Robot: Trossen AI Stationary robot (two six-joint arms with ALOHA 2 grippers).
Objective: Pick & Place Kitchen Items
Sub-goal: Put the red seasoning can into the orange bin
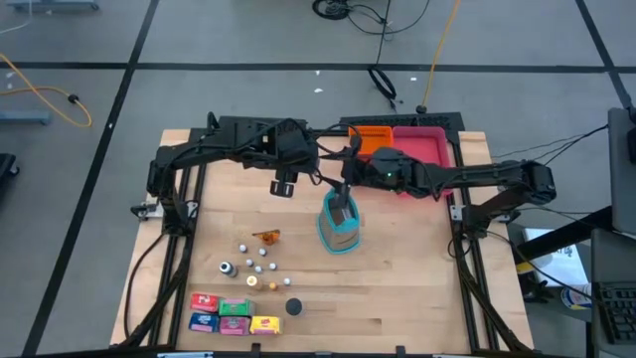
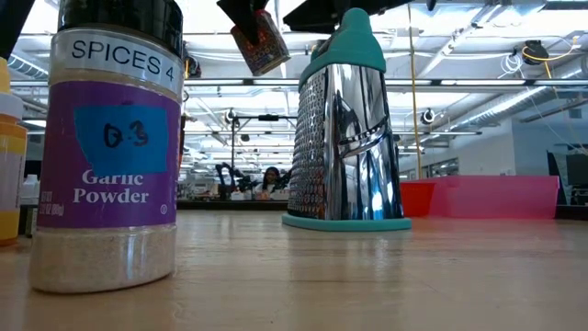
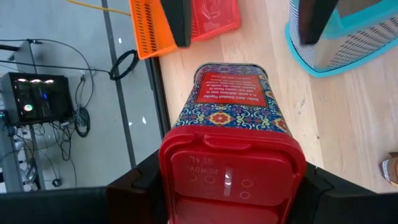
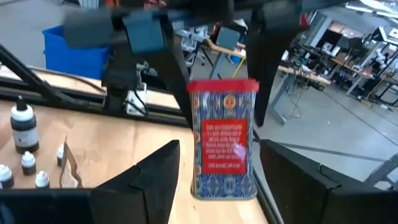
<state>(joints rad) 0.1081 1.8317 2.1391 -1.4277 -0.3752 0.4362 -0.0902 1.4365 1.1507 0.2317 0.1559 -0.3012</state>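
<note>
A patterned tin with a red lid [image 3: 230, 99] hangs above the table with my left gripper [image 1: 283, 186] shut on it. In the low view the tin [image 2: 260, 41] is tilted, up beside the top of a teal-rimmed metal grater [image 2: 347, 129]. The grater stands on its base at mid-table. My right gripper [image 1: 343, 202] is over the grater [image 1: 340, 237], level and open. It faces the tin [image 4: 222, 137] without touching it. Tiny bottles [image 1: 253, 261], small coloured boxes [image 1: 234, 313], an orange piece [image 1: 265, 236] and a black piece [image 1: 294, 307] lie near the front left. My left gripper pinches the tin at its red lid end [image 3: 186, 155] between its two fingers [image 3: 134, 183], one on each narrow side. The fingers slant down from above. The tin hangs below them, lifted clear of the table, its base end lowest.
An orange tray [image 1: 373, 139] and a pink tray [image 1: 425, 149] sit at the table's far edge. A garlic powder jar [image 2: 110, 147] stands close to the low camera. Bare wood lies at the front right of the table.
</note>
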